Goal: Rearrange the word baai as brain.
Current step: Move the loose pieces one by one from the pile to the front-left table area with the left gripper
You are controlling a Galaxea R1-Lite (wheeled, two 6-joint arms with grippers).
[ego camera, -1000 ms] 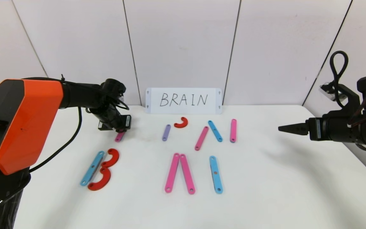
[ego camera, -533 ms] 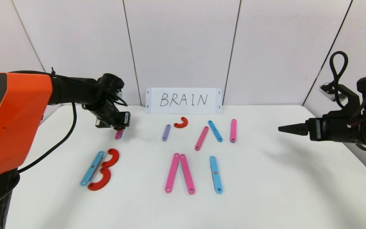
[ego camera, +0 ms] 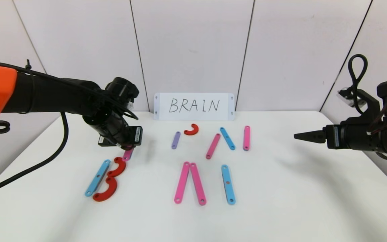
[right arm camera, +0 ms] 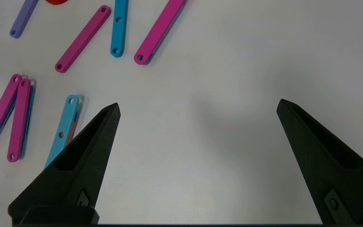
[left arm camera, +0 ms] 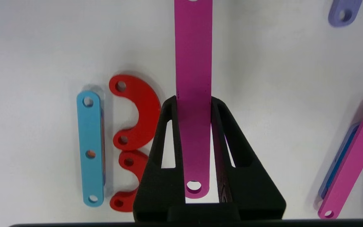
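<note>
Head view: high and set back, facing forward and down over the whole white flat surface [ego camera: 281, 188] to the wall panels.
Left wrist view: just behind the left end effector [left arm camera: 194, 101], very near, looking straight down its fingers onto the surface.
Right wrist view: behind the right end effector [right arm camera: 197, 105], farther above the surface, tilted down.
Shared, left wrist and head: flat red plastic C-curve [left arm camera: 137, 116] [ego camera: 119, 167] beside the left end effector [ego camera: 127, 148].
Shared, right wrist and head: light-blue straight plastic bar [right arm camera: 64, 126] [ego camera: 228, 184] ahead of the right end effector [ego camera: 297, 136].
</note>
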